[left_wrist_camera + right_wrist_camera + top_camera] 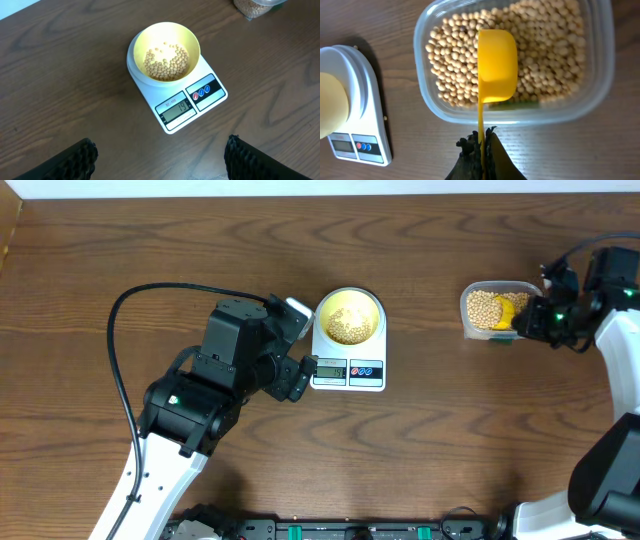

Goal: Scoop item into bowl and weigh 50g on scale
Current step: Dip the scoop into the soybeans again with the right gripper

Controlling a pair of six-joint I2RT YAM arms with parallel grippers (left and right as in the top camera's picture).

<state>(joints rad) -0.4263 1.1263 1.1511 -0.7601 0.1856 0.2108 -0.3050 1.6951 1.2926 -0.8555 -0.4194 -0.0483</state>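
The pale yellow bowl (349, 315) (167, 52) sits on the white scale (348, 372) (172, 122) and holds a layer of beige beans (166, 62). My left gripper (297, 370) (160, 160) hovers just left of the scale, open and empty. At the right, a clear tub (496, 308) (430, 30) is full of beans (455, 50). My right gripper (535, 315) (481, 142) is shut on the thin handle of a yellow scoop (495, 65), whose empty cup hangs over the beans in the tub.
The dark wooden table (150, 250) spreads around everything. The left arm's black cable (125, 300) loops over the left side. The scale's edge and the bowl's side (332, 105) show at the left of the right wrist view.
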